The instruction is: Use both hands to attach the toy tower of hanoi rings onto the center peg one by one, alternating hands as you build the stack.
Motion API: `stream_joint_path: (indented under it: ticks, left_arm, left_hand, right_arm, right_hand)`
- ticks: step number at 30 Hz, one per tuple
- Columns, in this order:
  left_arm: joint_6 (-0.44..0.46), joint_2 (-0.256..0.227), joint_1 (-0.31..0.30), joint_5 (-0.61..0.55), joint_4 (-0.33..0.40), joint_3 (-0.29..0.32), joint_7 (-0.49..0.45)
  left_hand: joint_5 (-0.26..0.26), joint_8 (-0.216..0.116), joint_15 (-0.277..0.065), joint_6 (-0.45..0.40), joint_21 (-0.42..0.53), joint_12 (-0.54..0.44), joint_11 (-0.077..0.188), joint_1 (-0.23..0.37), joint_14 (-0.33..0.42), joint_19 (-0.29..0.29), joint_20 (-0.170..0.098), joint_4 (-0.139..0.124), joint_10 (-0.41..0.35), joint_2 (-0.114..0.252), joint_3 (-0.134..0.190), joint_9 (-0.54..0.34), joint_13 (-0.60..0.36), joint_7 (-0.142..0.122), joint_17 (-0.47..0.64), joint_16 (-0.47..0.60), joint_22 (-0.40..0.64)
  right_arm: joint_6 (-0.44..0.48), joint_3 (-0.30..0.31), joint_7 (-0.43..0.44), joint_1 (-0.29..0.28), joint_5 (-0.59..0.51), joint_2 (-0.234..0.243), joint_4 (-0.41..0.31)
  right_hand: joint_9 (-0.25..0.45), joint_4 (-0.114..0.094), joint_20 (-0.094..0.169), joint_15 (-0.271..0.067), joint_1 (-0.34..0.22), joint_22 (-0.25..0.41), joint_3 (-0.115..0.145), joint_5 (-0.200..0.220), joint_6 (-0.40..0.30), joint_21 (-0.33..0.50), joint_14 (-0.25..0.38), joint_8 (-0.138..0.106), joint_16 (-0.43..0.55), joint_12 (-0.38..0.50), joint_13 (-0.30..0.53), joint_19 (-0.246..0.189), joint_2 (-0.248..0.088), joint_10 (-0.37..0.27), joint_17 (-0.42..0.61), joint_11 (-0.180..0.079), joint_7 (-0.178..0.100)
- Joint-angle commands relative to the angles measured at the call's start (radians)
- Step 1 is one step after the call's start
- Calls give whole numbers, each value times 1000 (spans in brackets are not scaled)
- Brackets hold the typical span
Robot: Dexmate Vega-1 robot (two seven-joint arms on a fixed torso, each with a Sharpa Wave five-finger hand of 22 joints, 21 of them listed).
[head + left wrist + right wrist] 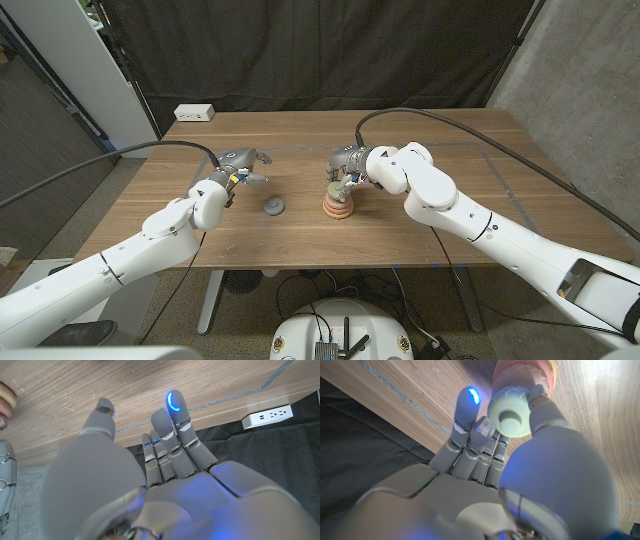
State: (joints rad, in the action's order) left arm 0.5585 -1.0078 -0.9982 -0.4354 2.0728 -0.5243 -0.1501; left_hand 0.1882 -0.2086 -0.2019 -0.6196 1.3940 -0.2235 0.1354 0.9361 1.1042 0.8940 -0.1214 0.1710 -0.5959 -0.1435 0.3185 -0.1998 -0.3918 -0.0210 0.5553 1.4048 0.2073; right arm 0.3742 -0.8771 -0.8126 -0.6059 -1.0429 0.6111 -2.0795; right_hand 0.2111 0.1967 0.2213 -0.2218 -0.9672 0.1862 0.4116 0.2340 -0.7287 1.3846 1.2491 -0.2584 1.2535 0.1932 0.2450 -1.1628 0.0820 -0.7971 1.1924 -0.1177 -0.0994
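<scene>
1. Right hand (347,176) sits over the ring stack (337,206), roughly mid table and a bit toward the right edge. Stack = a few rings, orange-ish at the base w/ pink above, standing on the wood

2. In the right wrist view the right hand (520,475) is pinching a pale green ring (509,412) btw thumb and fingers (466,407), so it's gripping that one. The green ring is right up against the pink ring (522,371) at the top of the stack; can't tell if it's fully seated on the peg

3. Left hand (240,165) is left of center, well apart from the stack. Fingers are spread, nothing in it, so it's open. It's above the table (440,240), not touching it

4. Left wrist view backs that up: left hand (165,485) w/ fingers (177,407) straight-ish, a blue light on one fingertip, bare wood in front of it

5. Gray ring (273,207) lies flat on the table btw the left hand and the stack, nearer the front edge than either hand. Nobody's touching it

6. White power strip (194,113) sits at the back left corner of the table, also seen in the left wrist view (267,415). Black curtain (320,50) behind the back edge
</scene>
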Motion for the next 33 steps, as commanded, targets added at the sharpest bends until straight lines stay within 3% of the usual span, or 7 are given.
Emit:
stream_joint_path:
  ticks: [1, 16, 33]
  left_arm:
    - [16, 4, -1, -5, 6, -3, -1]
    - [14, 8, 1, -3, 3, -5, -6]
    - [15, 8, 3, 0, 0, -6, -7]
  left_hand:
    - [0, -2, -18, -10, -7, -3, -1, 6, 4, 13, -87, 0, -13, -6, 13, -3, -3, 1, 6, -4, 6]
    - [25, 9, -18, 26, 16, 4, 11, 10, 30, 46, -89, -14, -10, 38, 36, -5, -15, -24, 10, -10, -8]
    - [58, 8, -18, 38, 30, 7, 12, 10, 31, 44, -89, -13, -8, 51, 41, -6, -23, -24, 0, -21, -12]
  right_arm:
    - [-10, -25, -6, 8, -25, -3, 22]
    - [-27, -39, -20, 13, -47, -16, 30]
    - [-29, -45, -28, 17, -57, -32, 65]
  right_hand:
    - [5, -33, -2, 1, -62, 2, 39, 6, -22, 2, -1, -4, -1, 7, 3, 5, -114, -25, 1, -11, -1]
    - [6, -35, -2, 1, -55, 1, 36, 7, -48, 3, 5, -8, 4, 9, 3, 2, -113, -41, 5, -28, -5]
    - [7, -36, -2, 1, -50, 1, 36, 9, -56, 3, 8, -7, 7, 10, 12, 0, -114, -46, 9, -34, -11]
